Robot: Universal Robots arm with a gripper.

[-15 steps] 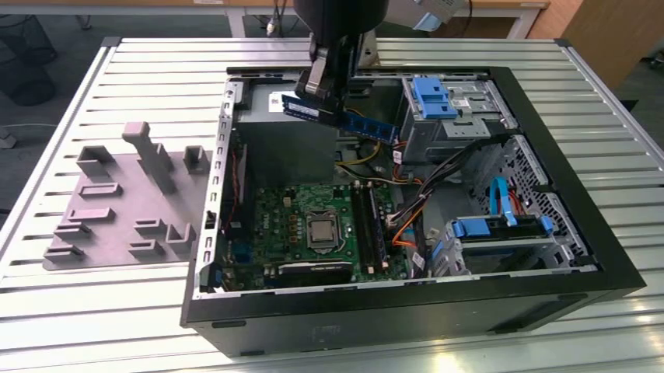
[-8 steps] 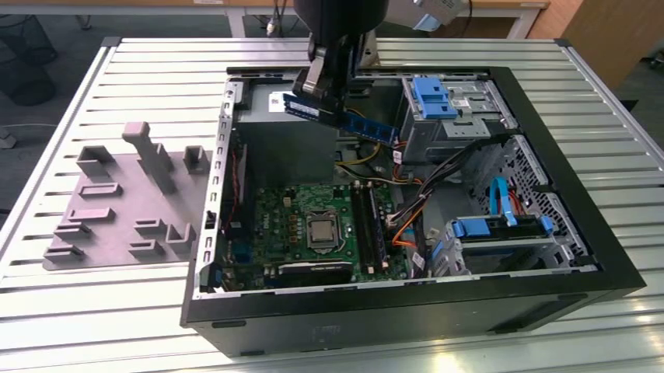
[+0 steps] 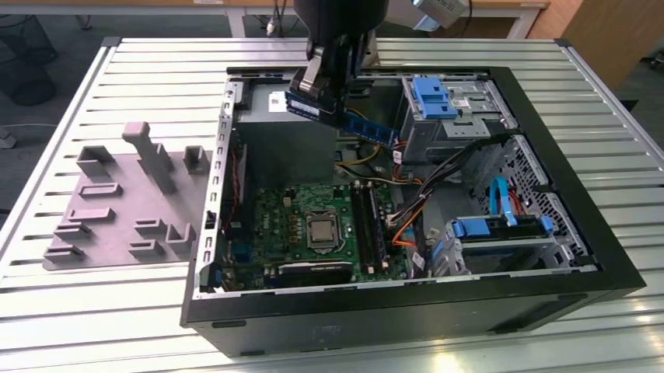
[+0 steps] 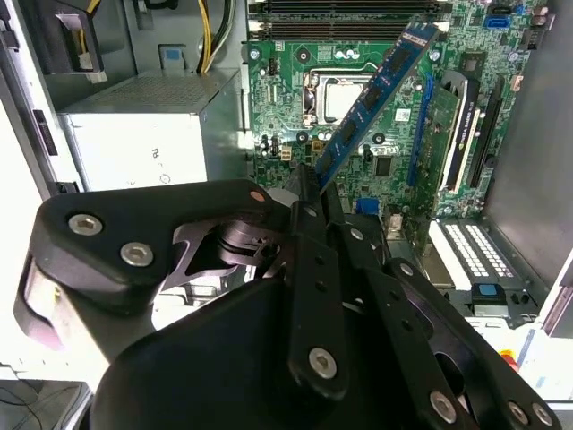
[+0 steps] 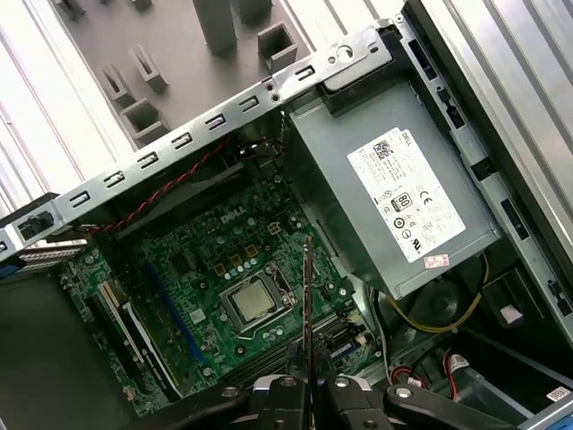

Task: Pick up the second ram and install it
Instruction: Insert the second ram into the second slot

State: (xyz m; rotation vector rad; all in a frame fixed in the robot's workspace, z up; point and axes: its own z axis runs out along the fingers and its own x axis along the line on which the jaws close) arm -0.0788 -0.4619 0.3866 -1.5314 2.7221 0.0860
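The tool [image 3: 323, 97] hung above the open computer case [image 3: 581, 268], its fingers [image 4: 309, 193] closed near the middle of the second ram [image 3: 347, 118]. The stick was clear of the motherboard [image 3: 272, 221], not seated in any slot; in the exterior view it slanted downward toward the exterior view's right. In the second wrist view the second ram [image 4: 376, 90] ran out from the fingers across the board, its dark chips facing the camera. In the first wrist view it appeared edge-on as a thin line [image 5: 307, 296] rising from between the fingers [image 5: 288, 394], over the area just beside the processor socket [image 5: 251, 303].

Below the tool lay the motherboard, with the processor socket [image 3: 323, 231] near its middle and the long black memory slots [image 3: 365, 221] just beside the socket, on the exterior view's right. The grey power supply [image 5: 394, 188] sat in the case near the tool. Blue drive brackets [image 3: 428, 97] stood further along the case on the exterior view's right. Close beside the case, on the slatted desk [image 3: 104, 311], rested the grey fixture plate [image 3: 124, 210] with its upright blocks.
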